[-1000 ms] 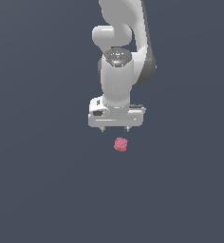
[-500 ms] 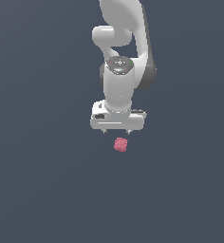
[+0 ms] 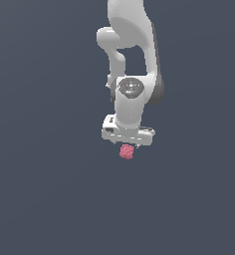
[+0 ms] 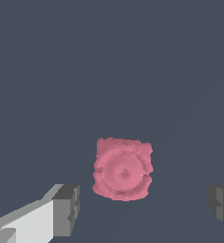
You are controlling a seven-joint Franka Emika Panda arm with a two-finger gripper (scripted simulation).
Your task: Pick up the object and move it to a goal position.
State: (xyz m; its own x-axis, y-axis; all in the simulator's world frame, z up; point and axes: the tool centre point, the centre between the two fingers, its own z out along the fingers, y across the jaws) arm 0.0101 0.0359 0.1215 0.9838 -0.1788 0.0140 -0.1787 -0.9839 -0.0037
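Note:
The object (image 3: 127, 152) is a tiny pinkish-red lumpy cube lying on the dark grey floor. In the exterior view my white gripper (image 3: 127, 145) hangs right over it, and the fingertips show below its body and the whole object is in view. In the wrist view the object (image 4: 123, 168) lies between my two dark fingertips (image 4: 66, 210), which stand wide apart and touch nothing. The gripper (image 4: 144, 205) is open and empty.
A plain dark grey floor (image 3: 45, 189) fills both views. The white arm (image 3: 132, 55) rises above the gripper. No other objects and no goal marker show.
The gripper has come down towards the object and now sits just over it. The object has not moved.

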